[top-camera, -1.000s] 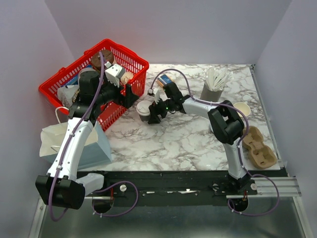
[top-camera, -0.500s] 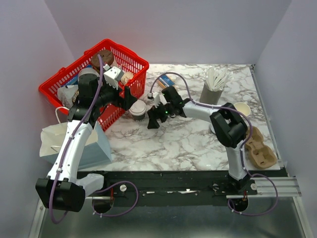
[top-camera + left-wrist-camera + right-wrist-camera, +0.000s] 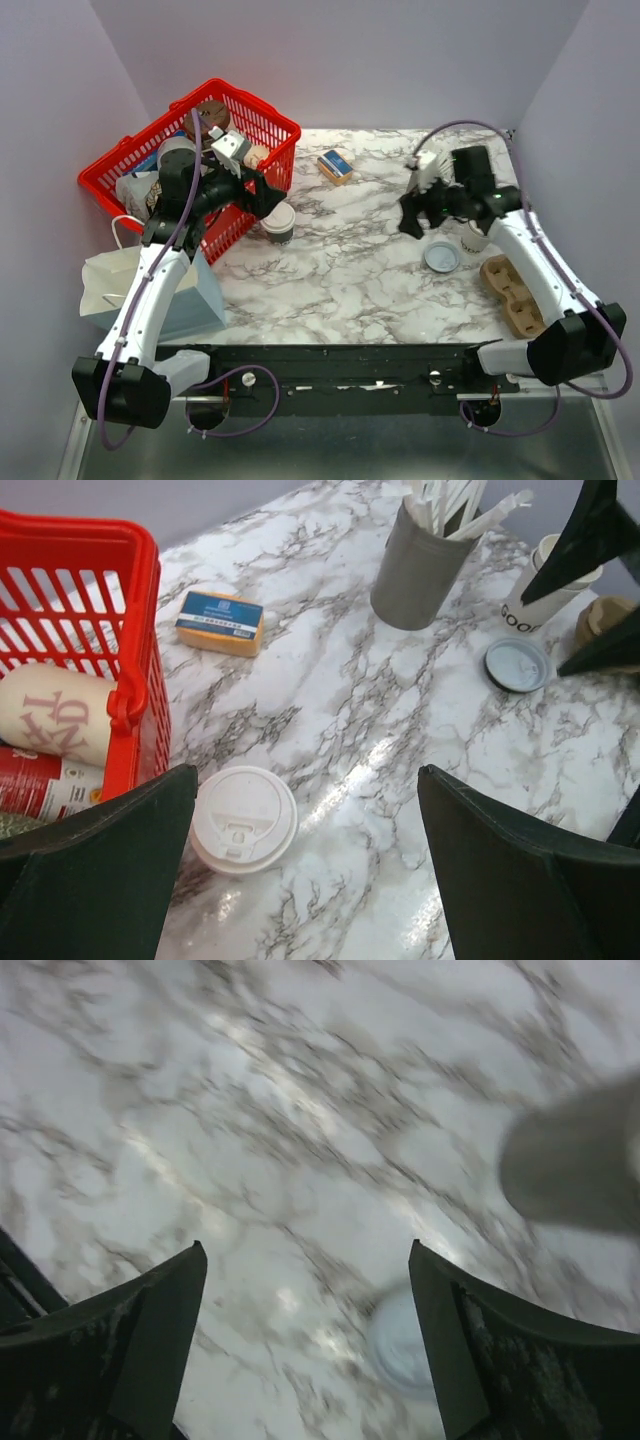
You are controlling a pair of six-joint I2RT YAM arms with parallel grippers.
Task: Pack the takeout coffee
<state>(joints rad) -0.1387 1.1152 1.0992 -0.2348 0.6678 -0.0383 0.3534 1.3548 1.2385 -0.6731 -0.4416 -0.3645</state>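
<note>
The marble desk (image 3: 370,285) meets walls at the back and on both sides, and the black rail with the arm bases runs along its near edge. A red basket (image 3: 255,105) takes the far-left corner. A white paper bag (image 3: 105,280) stands at the left edge nearer the rail, and a cardboard cup carrier (image 3: 520,295) lies by the right near edge. Between them a broad stretch of bare marble crosses the middle.

From above, the right arm covers the grey holder (image 3: 420,570). The left wrist view shows it plainly, full of white sticks, with a cream cup (image 3: 545,580) beside it and a loose lid (image 3: 517,664) flat on the desk. The right wrist view is blurred, giving only marble, a grey shape and a pale disc.

The takeout coffee (image 3: 279,222) stands upright on the desk just outside the basket's near-right wall. The left claw (image 3: 308,775) is spread wide above it. The white lid sits well below the fingers, not pinched.

The right claw (image 3: 300,1250) is also spread wide and holds nothing. It hangs over the marble near the holder, well apart from the coffee. A small orange-and-blue box (image 3: 335,166) lies toward the back.
</note>
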